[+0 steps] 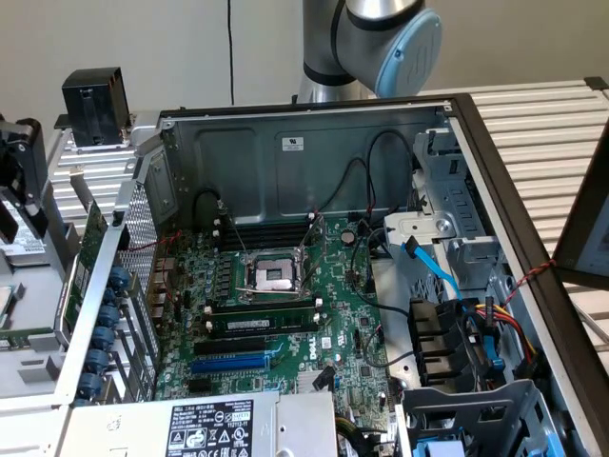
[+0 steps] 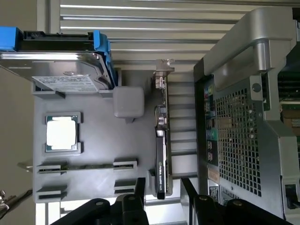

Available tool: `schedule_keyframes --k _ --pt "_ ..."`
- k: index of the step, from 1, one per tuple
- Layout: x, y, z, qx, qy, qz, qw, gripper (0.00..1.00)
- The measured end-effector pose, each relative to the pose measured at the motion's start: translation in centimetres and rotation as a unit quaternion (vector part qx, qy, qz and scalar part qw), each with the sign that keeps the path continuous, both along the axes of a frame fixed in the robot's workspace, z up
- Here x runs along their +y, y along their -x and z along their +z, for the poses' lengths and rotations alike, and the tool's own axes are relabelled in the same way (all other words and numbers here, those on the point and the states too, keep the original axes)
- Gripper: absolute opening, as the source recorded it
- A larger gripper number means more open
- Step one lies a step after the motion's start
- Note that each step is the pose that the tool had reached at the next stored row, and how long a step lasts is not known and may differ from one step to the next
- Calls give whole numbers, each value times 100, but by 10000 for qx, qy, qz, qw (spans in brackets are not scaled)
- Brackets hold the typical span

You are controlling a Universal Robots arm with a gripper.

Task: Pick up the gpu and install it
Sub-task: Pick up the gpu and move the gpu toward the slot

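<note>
gripper [image 2: 162, 183] open, holding nothing, jaws flanking the near end of the gpu [image 2: 161, 145], which stands on edge in the grey parts tray [image 2: 93, 140] beside the pc case [image 2: 243, 122], long axis running straight away from the gripper, in line with the jaw gap.

Even, soft indoor light in both views. The processor [image 2: 61, 132] lid glares white; the case [image 1: 285, 181] interior lies shaded.
</note>
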State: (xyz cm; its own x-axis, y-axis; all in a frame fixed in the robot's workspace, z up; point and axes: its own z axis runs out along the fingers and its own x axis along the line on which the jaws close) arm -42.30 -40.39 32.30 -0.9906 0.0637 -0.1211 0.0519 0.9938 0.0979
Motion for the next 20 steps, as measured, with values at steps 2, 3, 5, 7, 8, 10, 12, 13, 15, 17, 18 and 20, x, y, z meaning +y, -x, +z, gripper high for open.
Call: schedule_keyframes --k 2,3,5,7,8,10,12,13,15,17,18,20 --pt "42 0 -35 -1 0 0 10000 43" --pt "61 0 -55 -2 0 0 10000 43" --pt "88 1 -92 -1 0 -1 10000 43" --pt "99 2 -128 -1 0 -3 10000 43" --pt "104 3 -146 -2 0 -3 10000 43" --pt "105 4 -182 -2 0 -2 10000 43" --pt "106 8 -219 -3 0 -3 10000 43" --pt "105 8 -237 -8 0 -3 10000 43" --pt "105 8 -267 -30 -1 -4 10000 43" --pt "103 9 -291 -59 -1 -7 10000 43" --pt "101 9 -302 -75 -1 -10 10000 43" --pt "88 9 -329 -108 -4 -15 9999 43"
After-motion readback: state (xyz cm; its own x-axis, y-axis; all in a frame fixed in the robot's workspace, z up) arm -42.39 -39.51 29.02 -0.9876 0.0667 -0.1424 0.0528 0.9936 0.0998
